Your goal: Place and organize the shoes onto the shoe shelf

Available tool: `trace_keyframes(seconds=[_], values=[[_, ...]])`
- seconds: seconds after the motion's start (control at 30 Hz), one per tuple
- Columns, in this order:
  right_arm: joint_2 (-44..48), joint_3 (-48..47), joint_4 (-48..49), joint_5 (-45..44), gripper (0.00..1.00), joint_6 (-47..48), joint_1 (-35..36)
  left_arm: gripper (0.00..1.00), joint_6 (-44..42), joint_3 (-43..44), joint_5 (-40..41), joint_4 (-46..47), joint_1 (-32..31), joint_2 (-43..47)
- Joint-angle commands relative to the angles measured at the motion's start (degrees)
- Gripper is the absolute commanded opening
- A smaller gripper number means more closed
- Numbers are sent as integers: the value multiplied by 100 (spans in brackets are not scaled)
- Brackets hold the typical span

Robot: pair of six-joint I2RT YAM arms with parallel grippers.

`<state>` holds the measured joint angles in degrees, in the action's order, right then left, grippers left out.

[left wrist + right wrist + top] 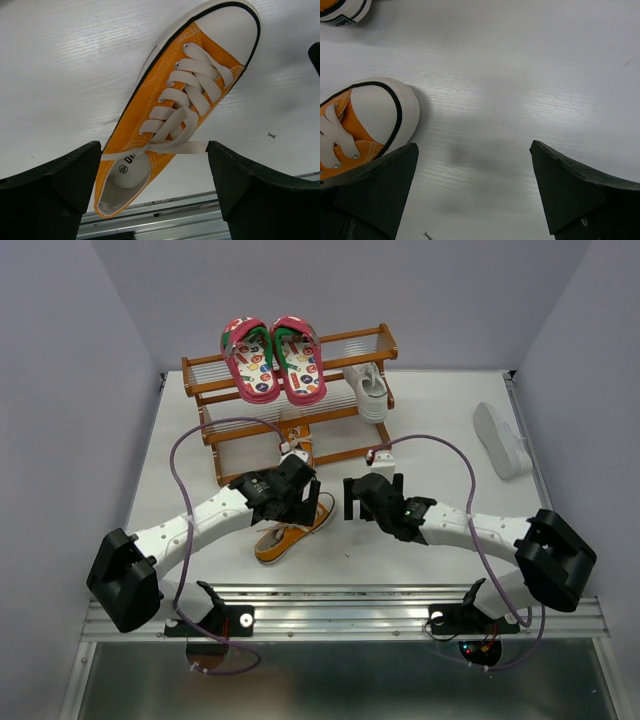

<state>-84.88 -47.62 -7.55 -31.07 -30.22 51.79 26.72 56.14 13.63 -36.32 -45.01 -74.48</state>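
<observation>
On the shelf point(208, 373), two pink shoes point(250, 362), one white sneaker point(368, 390), both end effectors point(155, 150) point(474, 150) apart, empty

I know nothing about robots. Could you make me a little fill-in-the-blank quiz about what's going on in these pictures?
1. The pink pair sits on the ____ tier of the shoe shelf.
2. The sneaker below the open left gripper is ____ with white laces.
3. One white sneaker lies on the table, off the shelf, on the robot's ____ side.
4. The open right gripper holds ____.

Missing words: top; orange; right; nothing.
</observation>
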Motion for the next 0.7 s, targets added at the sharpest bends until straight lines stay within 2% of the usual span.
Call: trace_keyframes(seconds=[0.0, 0.13, 0.27, 0.37, 0.47, 0.5, 0.57, 0.6, 0.67], values=[[708, 427, 61, -215, 100, -818, -29, 99, -369, 28, -194, 134, -183, -330], [1375, 963, 43, -549, 100, -1030, -29, 99, -483, 160, -36, -16, -297, -752], [1764, 1088, 26, -839, 100, -908, -29, 99, -588, 187, 149, 98, -297, -1033], [1756, 1044, -36, -980, 100, -837, -29, 90, -659, 134, -26, 265, -297, -1192], [1738, 974, -132, -1146, 100, -880, -29, 72, -633, 90, -202, 336, -315, -1288], [1747, 982, -133, -1173, 100, -898, -29, 57, -589, 90, -203, 327, -324, -1271], [1808, 1000, -133, -1313, 100, -898, -29, 39, -545, 116, -246, 309, -341, -1184], [1817, 1000, -141, -1366, 100, -881, -29, 20, -519, 134, -299, 309, -350, -1157], [1852, 982, -159, -1472, 100, -837, -81, 3, -449, 204, -509, 344, -376, -1113]])
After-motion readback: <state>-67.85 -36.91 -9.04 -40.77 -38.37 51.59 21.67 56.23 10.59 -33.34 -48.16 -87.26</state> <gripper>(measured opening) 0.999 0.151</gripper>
